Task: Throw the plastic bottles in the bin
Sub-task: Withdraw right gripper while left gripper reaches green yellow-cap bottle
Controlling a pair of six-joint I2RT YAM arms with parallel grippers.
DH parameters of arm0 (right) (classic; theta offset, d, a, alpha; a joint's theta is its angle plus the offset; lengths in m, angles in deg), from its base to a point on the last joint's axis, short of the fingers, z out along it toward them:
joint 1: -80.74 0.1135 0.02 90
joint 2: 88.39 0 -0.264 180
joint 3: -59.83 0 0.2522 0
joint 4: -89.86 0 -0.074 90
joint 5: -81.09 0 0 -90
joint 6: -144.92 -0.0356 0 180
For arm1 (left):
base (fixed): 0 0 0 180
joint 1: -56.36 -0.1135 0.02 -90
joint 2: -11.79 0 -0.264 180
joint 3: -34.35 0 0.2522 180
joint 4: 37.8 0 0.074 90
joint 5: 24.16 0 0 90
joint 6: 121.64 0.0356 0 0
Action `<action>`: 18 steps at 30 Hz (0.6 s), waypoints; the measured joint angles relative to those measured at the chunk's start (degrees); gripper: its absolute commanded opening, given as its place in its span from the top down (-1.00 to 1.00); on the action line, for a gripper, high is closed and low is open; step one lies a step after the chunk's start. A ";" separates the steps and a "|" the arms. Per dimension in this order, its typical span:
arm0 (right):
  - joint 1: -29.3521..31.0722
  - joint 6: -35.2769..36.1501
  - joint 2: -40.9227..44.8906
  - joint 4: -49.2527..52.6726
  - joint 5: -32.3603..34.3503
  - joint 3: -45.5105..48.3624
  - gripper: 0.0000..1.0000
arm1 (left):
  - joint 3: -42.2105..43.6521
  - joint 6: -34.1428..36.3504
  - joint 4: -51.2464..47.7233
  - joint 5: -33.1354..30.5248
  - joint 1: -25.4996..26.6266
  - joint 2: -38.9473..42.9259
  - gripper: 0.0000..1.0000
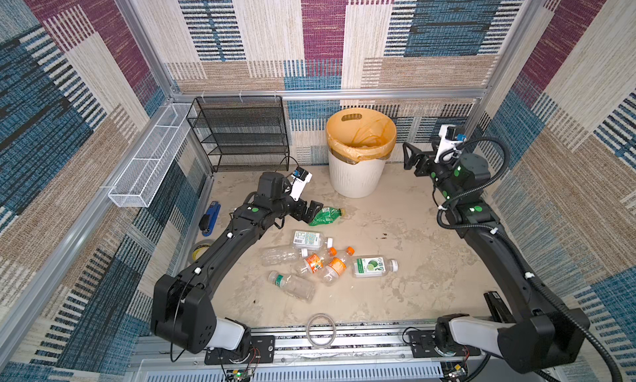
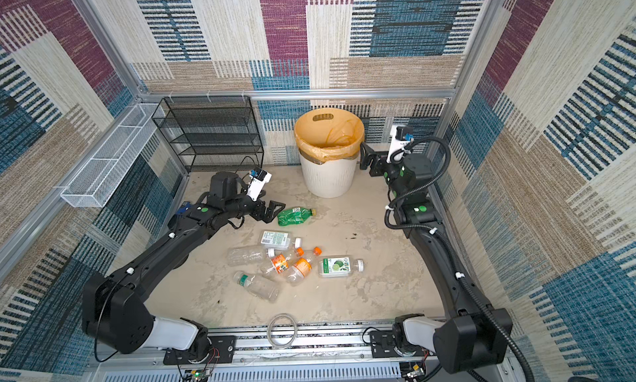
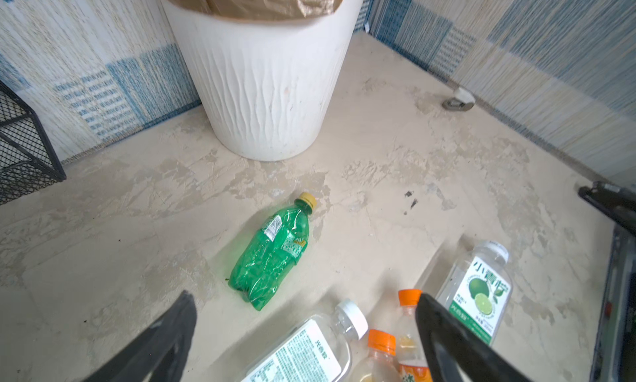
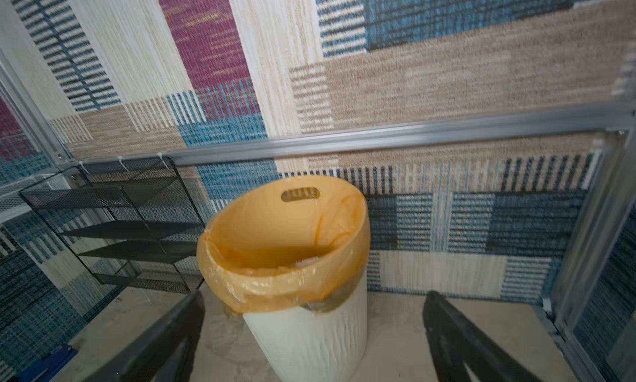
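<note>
The green bottle (image 1: 326,215) (image 2: 296,215) lies flat on the table (image 1: 413,246), crumpled. In both top views its long axis runs left to right, and the yellow cap is on the right, angled slightly back toward the bin (image 1: 358,180) (image 2: 327,180). Its base faces the left gripper (image 1: 314,212) (image 2: 275,212). That gripper's jaws are spread wide and hold nothing. In the left wrist view the bottle (image 3: 272,253) sits just ahead of the gap between the fingers (image 3: 182,315), cap end away from them. Stained tabletop lies between its cap and the bin (image 3: 268,87).

Closer to the arm bases, the other bottles lie on their sides in a loose cluster:
- a white-labelled bottle (image 1: 311,240)
- a clear bottle (image 1: 280,255)
- two orange-capped bottles (image 1: 315,262) (image 1: 335,266), side by side, caps pointing up and to the right
- a lime-label bottle (image 1: 373,266), cap to the right
- a green-banded bottle (image 1: 292,284)

The bin stands upright against the back wall, lined with an orange bag. The right gripper (image 1: 409,156) (image 2: 365,156) hangs at rim height just to the bin's right, its jaws wide and empty. In the right wrist view it faces the bin (image 4: 309,339).

Along the left edge are a black mesh rack (image 1: 241,136), a white wire basket (image 1: 148,163), a blue stapler (image 1: 210,218) and a tape roll (image 1: 199,251).
</note>
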 measured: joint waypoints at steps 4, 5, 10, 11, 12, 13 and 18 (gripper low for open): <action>-4.02 -2.08 5.57 0.28 0.00 10.73 -0.97 | -6.10 4.44 -4.72 -1.16 0.42 -6.60 -1.00; -4.79 -2.32 6.45 0.44 -0.11 12.72 -0.97 | -7.28 5.38 -5.46 -1.25 0.74 -8.02 -1.00; -5.86 -3.54 9.73 0.70 -1.77 19.12 -0.97 | -13.16 12.09 -9.25 -4.55 2.67 -17.35 -1.00; -6.03 -3.65 10.25 0.72 -1.81 19.87 -0.97 | -14.05 13.53 -10.05 -5.55 3.23 -19.10 -1.00; -6.14 -3.78 10.58 0.66 -1.90 20.33 -0.97 | -14.64 14.82 -10.67 -6.54 3.65 -20.44 -1.00; -6.19 -4.07 10.88 0.50 -1.99 20.81 -0.97 | -15.10 16.06 -11.08 -7.76 4.17 -21.77 -1.00; -6.23 -4.63 11.50 -0.22 -2.80 22.21 -0.97 | -16.26 21.29 -11.89 -12.55 6.80 -26.53 -1.00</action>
